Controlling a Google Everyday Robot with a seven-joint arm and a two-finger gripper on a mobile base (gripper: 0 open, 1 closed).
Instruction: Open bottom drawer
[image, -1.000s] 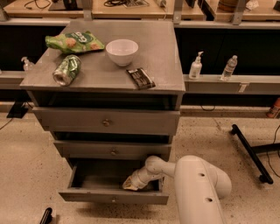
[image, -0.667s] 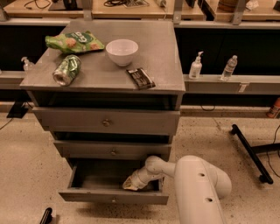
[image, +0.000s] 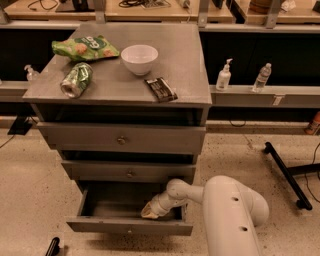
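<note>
The bottom drawer (image: 129, 226) of the grey cabinet stands pulled out, its grey box interior showing and a small round knob at the centre of its front. My gripper (image: 149, 212) reaches down into the drawer's right part, just behind the front panel, at the end of my white arm (image: 220, 200). The middle drawer (image: 129, 171) and the top drawer (image: 121, 138) above it are shut.
On the cabinet top (image: 190, 75) lie a green snack bag (image: 84, 48), a green can on its side (image: 76, 80), a white bowl (image: 139, 58) and a dark bar (image: 160, 89). A ledge at the right holds two bottles (image: 224, 76). A black stand leg (image: 285, 172) lies on the floor at the right.
</note>
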